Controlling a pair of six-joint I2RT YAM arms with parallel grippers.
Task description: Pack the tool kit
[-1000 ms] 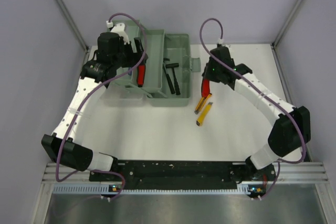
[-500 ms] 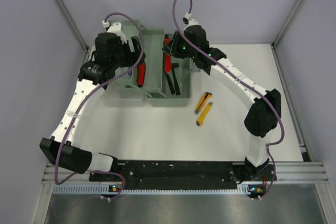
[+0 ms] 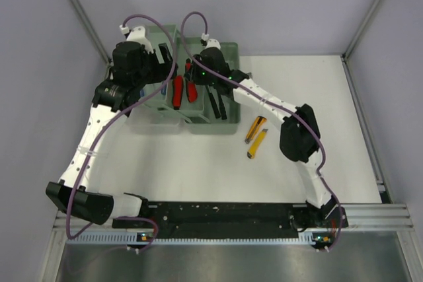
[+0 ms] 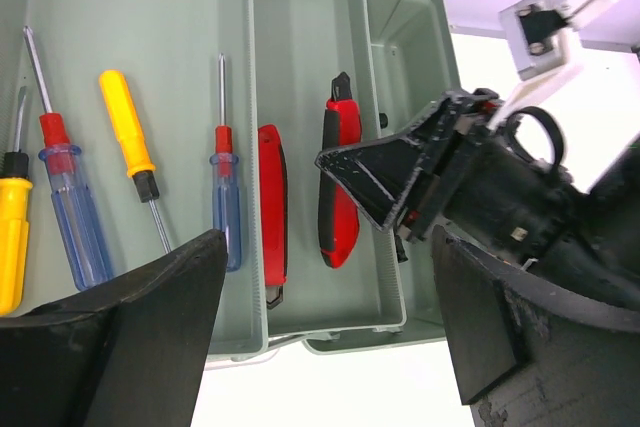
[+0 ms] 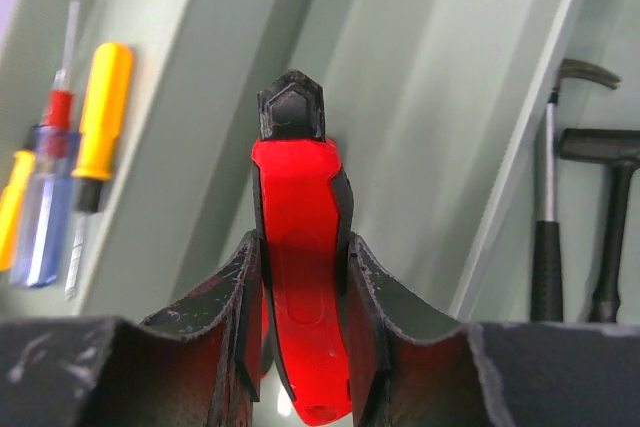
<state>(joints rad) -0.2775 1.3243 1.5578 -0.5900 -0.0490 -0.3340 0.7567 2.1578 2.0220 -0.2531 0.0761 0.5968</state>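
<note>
The toolbox [image 4: 310,67] is smooth, matt sage-green plastic, the red tool [image 5: 300,247] glossy plastic, the blue screwdriver handles [image 4: 75,217] translucent and shiny, the hammer shaft [image 5: 548,177] bare metal.

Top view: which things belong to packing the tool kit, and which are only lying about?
Of the job: toolbox, held red tool, second red tool, two yellow knives, hammers, screwdrivers.
Only lying about: nothing seen; table and purple cables are rig.
</note>
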